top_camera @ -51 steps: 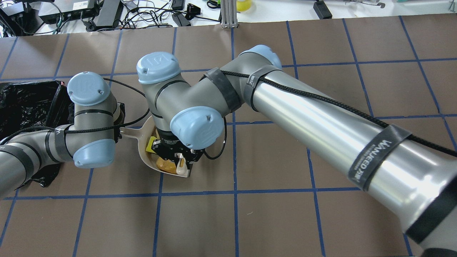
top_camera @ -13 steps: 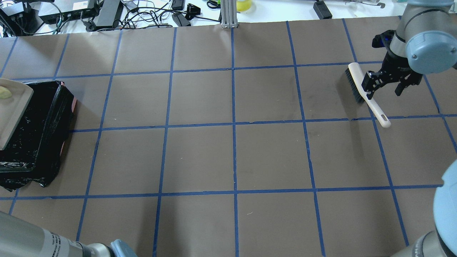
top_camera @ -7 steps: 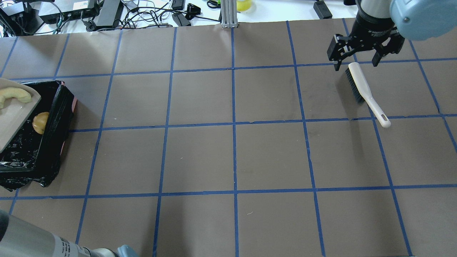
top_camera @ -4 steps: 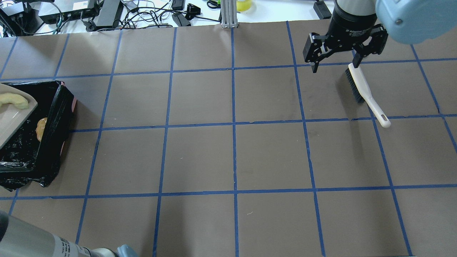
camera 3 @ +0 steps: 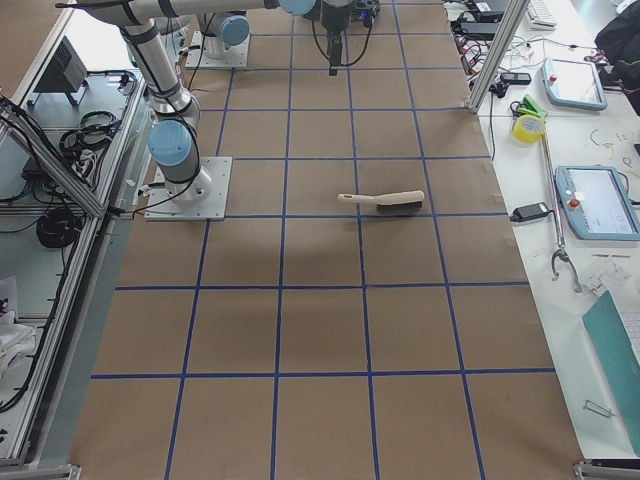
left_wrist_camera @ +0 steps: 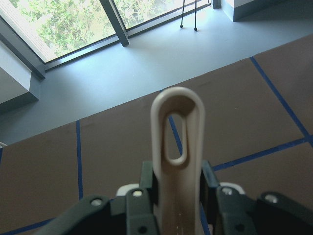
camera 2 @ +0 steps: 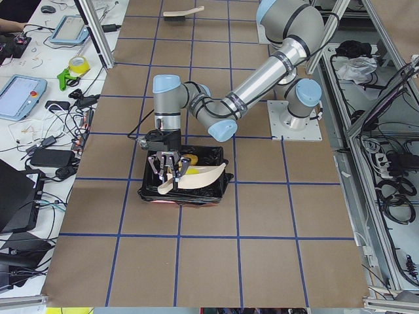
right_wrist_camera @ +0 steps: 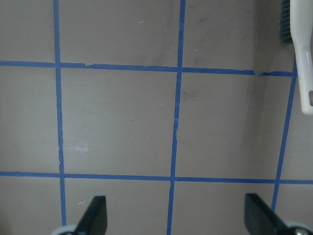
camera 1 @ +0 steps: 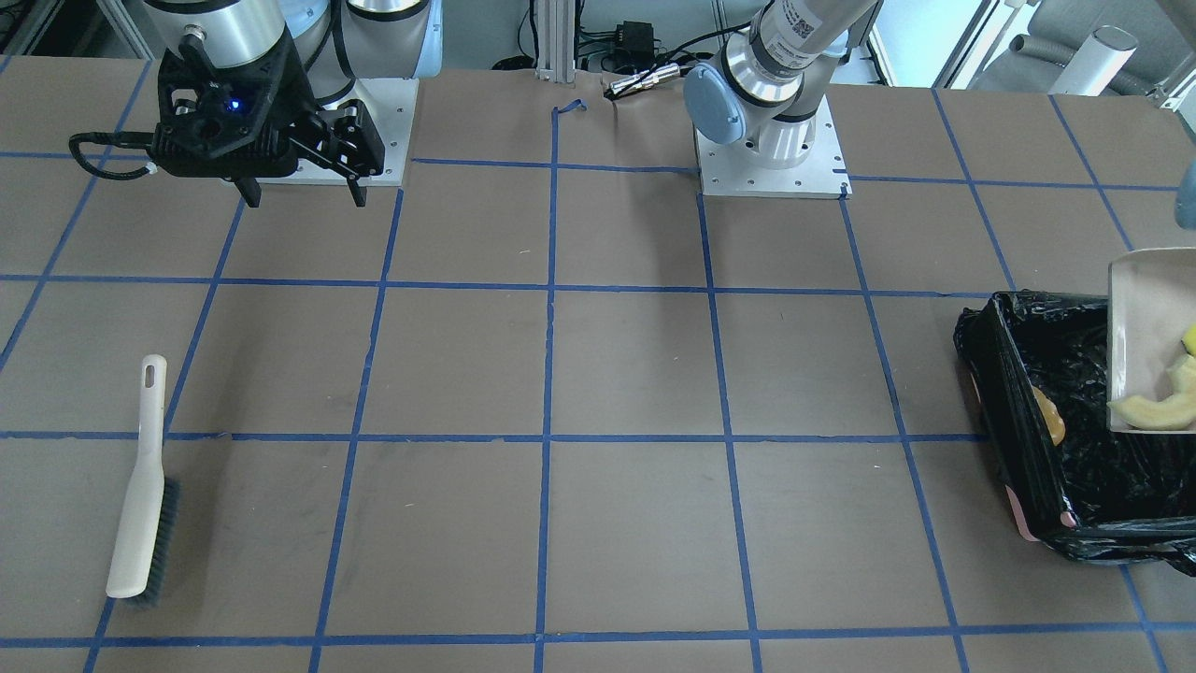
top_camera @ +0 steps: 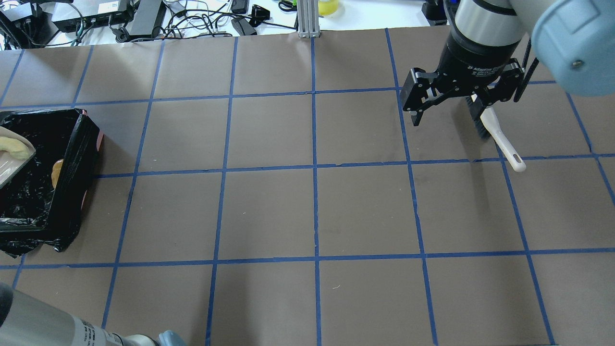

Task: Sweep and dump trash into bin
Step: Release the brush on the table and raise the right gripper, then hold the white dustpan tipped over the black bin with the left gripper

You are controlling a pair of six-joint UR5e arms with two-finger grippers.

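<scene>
Closest to us, in the left wrist view, the left hand (left_wrist_camera: 177, 182) is pressed together on the looped handle of the dustpan (camera 1: 1135, 308), a finger on either side. Beyond it, the pan hangs tilted over the bin (camera 1: 995, 402), its lip above the black liner. Of the trash, the golden-brown lump (camera 1: 1048, 418) already lies in the bin against the wall nearest the counter's middle. The pale crescent slice (camera 1: 1154, 412) sits at the pan's lower lip. The yellow-green wedge (camera 1: 1189, 338) is higher on the pan.

We judge the dump only part done. If the tilt is too shallow, the slice and wedge may cling to the pan. If the pan twists, they may slide off a side and land on the counter (top_camera: 365, 206) rather than in the bin. The crinkled liner could also catch the pan's lip.

At the far end of the counter, the right hand (top_camera: 448, 115) hovers spread and empty, high above and to one side of the brush (camera 1: 140, 486), which lies flat on the counter.

Much is cut off. The overhead view shows only a corner of the pan and the slice's tip. The front view crops the wedge and the left hand. In the overhead view the right hand covers the brush's head. We cannot tell how deep the bin is.
</scene>
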